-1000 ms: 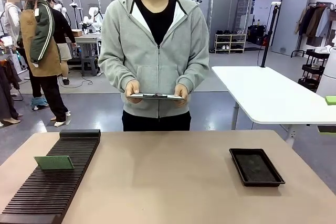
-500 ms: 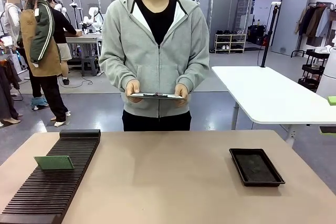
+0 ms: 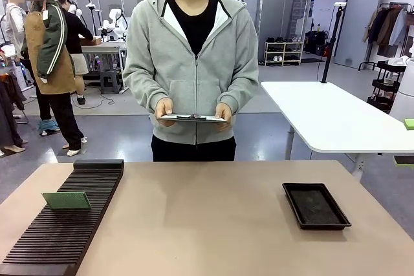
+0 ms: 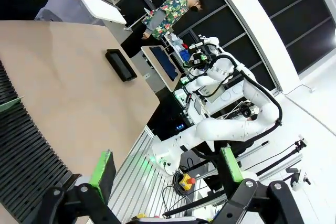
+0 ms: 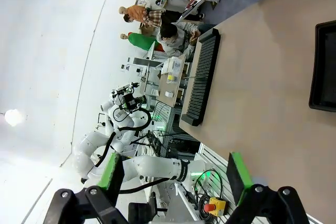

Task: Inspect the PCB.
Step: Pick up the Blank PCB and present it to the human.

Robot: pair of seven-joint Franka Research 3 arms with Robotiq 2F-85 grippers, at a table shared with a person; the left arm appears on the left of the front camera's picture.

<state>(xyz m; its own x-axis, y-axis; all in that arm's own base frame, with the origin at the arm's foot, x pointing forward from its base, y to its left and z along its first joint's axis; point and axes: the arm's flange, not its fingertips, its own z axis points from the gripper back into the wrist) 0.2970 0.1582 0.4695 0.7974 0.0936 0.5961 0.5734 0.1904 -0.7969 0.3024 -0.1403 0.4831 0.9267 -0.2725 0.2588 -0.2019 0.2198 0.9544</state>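
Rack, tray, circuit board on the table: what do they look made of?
Rack: matte black with evenly ribbed slots, probably moulded plastic.
Tray: black, thin raised rim with a faint sheen, likely plastic; metal can't be excluded.
Circuit board: green with a dull speckled face, a thin stiff sheet propped on the rack; looks like ordinary board laminate.

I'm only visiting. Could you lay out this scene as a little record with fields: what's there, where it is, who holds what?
circuit board: standing on edge in the slotted black rack, left side of the table
black tray: flat on the right side
person: far side, holding a clipboard in both hands
left gripper: open, holding nothing
right gripper: open, holding nothing
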